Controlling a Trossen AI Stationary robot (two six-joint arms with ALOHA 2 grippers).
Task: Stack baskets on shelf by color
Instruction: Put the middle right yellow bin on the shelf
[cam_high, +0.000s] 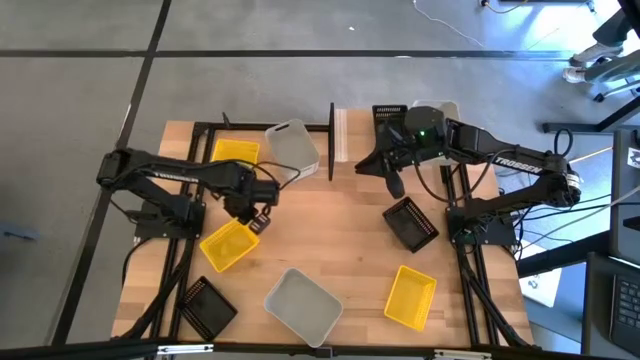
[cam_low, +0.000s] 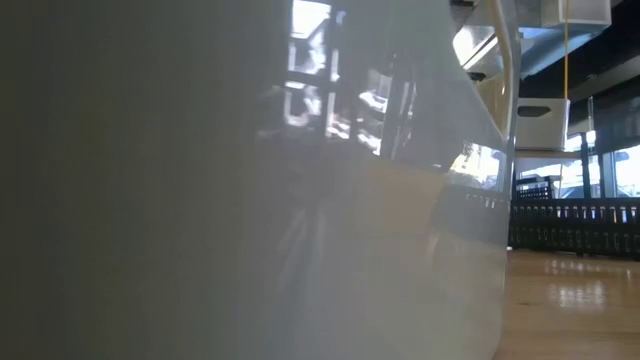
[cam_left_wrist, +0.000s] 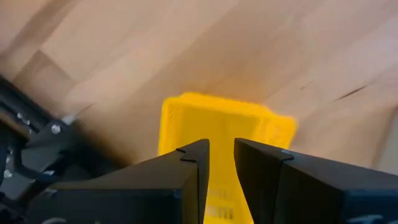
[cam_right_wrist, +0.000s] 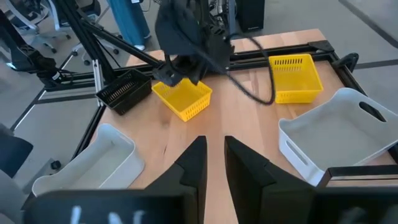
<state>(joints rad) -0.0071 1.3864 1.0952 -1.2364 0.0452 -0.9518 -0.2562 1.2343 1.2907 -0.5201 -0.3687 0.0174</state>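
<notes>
1. From above, the left arm reaches in from the table's left edge, bent at the elbow, with the left gripper (cam_high: 255, 217) over the top corner of a tilted yellow basket (cam_high: 228, 244). The right arm folds back from the right side, and the right gripper (cam_high: 392, 180) hangs beside the shelf (cam_high: 338, 135) at the far edge. A second yellow basket (cam_high: 235, 152) and a whitish basket (cam_high: 292, 145) sit at the far edge left of the shelf. The middle of the wooden table (cam_high: 330, 230) is bare. Near the front lie a black basket (cam_high: 208, 305), another whitish basket (cam_high: 302, 305) and a third yellow one (cam_high: 411, 296); a black basket (cam_high: 411, 222) lies just below the right gripper.

2. At table height, a whitish basket wall (cam_low: 250, 200) fills nearly everything; only a strip of tabletop shows at right.

3. The left wrist camera shows the two fingers (cam_left_wrist: 186, 171) close together with a narrow gap, over the yellow basket's rim, pinching nothing that I can make out.

4. The right wrist camera shows its fingers (cam_right_wrist: 193, 165) nearly pressed together and empty, pointing across bare wood toward the left arm.
</notes>
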